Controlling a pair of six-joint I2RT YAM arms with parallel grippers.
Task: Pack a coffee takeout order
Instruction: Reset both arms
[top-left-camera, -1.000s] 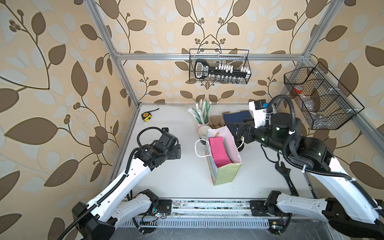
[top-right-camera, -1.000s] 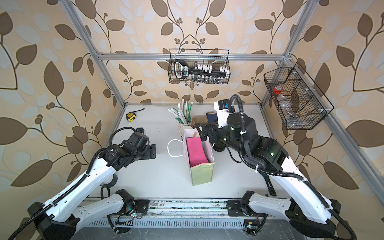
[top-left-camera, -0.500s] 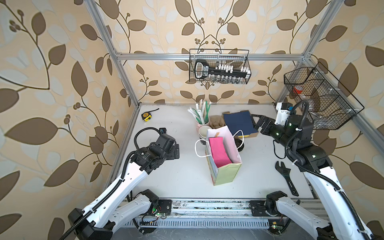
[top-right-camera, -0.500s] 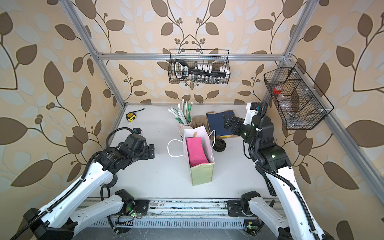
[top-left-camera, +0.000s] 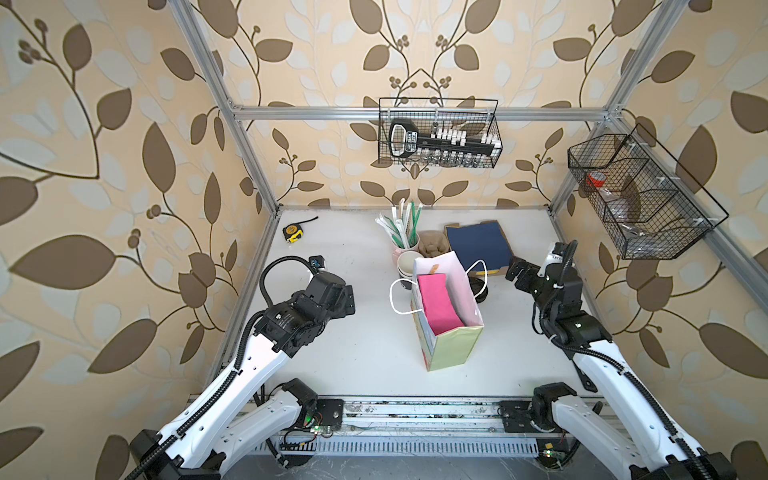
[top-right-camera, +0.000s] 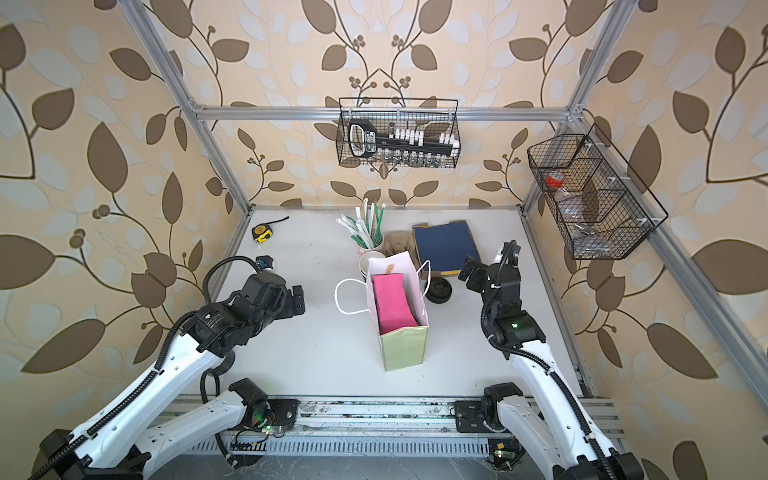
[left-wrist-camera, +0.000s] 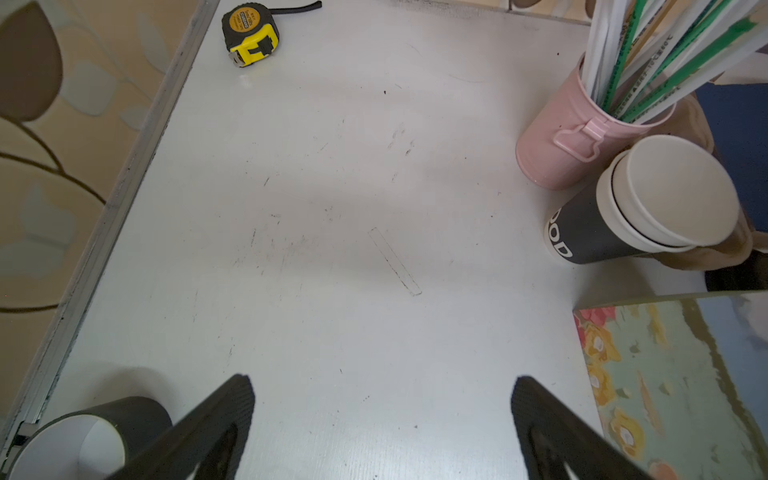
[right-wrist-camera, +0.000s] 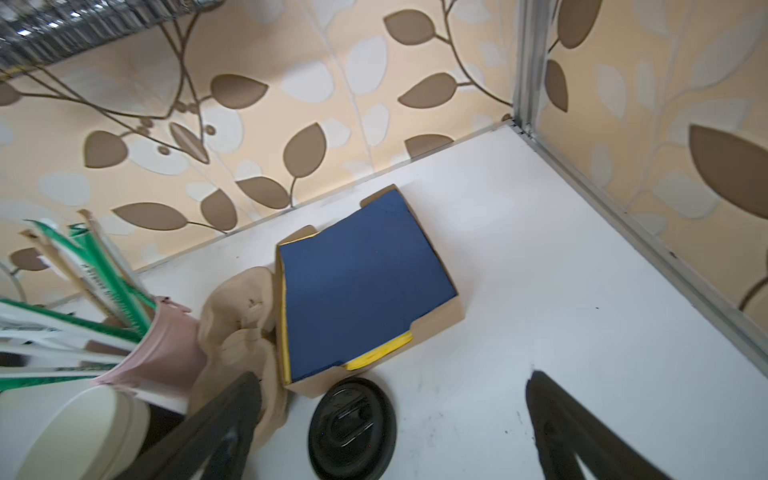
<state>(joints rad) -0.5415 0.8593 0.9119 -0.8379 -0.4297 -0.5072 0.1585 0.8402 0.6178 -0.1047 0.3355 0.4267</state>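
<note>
A bright pink napkin (top-left-camera: 436, 307) (top-right-camera: 392, 305) stands inside the open paper bag (top-left-camera: 455, 349) (top-right-camera: 405, 347) at mid-table. Behind the bag lies the brown pulp carrier (top-left-camera: 432, 245) (right-wrist-camera: 237, 328). A black domed lid (top-left-camera: 481, 286) (right-wrist-camera: 352, 428) lies alone on the table beside the bag. A lidless dark cup (left-wrist-camera: 83, 440) sits under my left arm. My left gripper (top-left-camera: 348, 298) (left-wrist-camera: 382, 415) is open and empty, left of the bag. My right gripper (top-left-camera: 517, 272) (right-wrist-camera: 395, 415) is open and empty, right of the lid.
A stack of lidless cups (top-left-camera: 409, 264) (left-wrist-camera: 648, 199) and a pink straw holder (top-left-camera: 401, 249) stand behind the bag. A navy napkin in a cardboard box (top-left-camera: 478, 245) lies at the back. A yellow tape measure (top-left-camera: 293, 232) sits at the back left.
My right arm has swung away from above the bag to the right side of the table, uncovering the lid and the navy napkin. The left arm drew back slightly. Both grippers stayed open.
</note>
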